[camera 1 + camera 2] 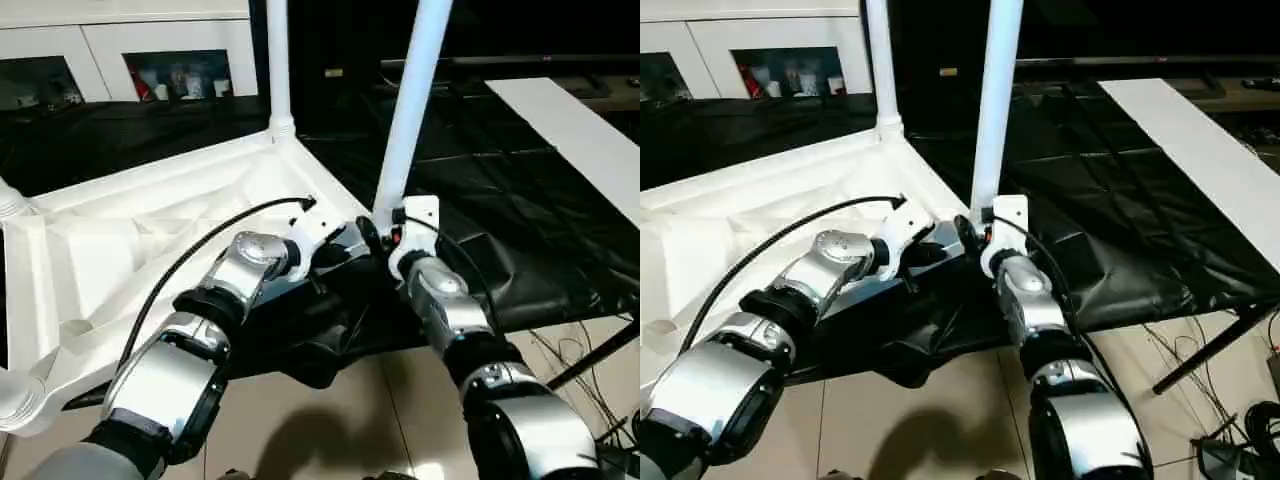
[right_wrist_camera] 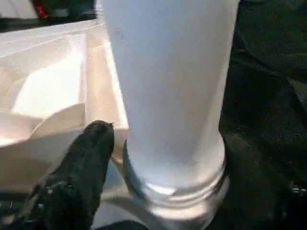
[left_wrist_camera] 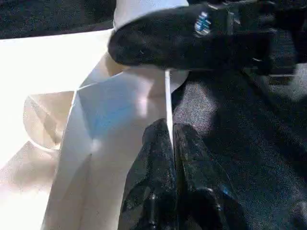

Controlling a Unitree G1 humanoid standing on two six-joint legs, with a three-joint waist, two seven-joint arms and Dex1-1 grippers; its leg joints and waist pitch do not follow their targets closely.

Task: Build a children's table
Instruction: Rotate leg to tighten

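Tabletop (image 1: 150,240): white plastic, smooth, ribbed underside, slight sheen. Legs (image 1: 410,110): smooth white plastic tubes, glossy. Black sheet (image 1: 500,220) beneath: thin, creased, shiny like plastic film. Forearms (image 1: 170,375): brushed silver metal. Fingers (image 3: 153,182): black, glossy. Floor (image 1: 340,420): smooth pale tiles.

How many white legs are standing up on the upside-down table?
2 clearly: one leg at the tabletop's far corner, one leg at the near corner by the right gripper. Stubs at the left edge may be more.

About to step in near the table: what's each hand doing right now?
Left hand: shut on the tabletop's thin edge.
Right hand: at the leg base; fingers opening.
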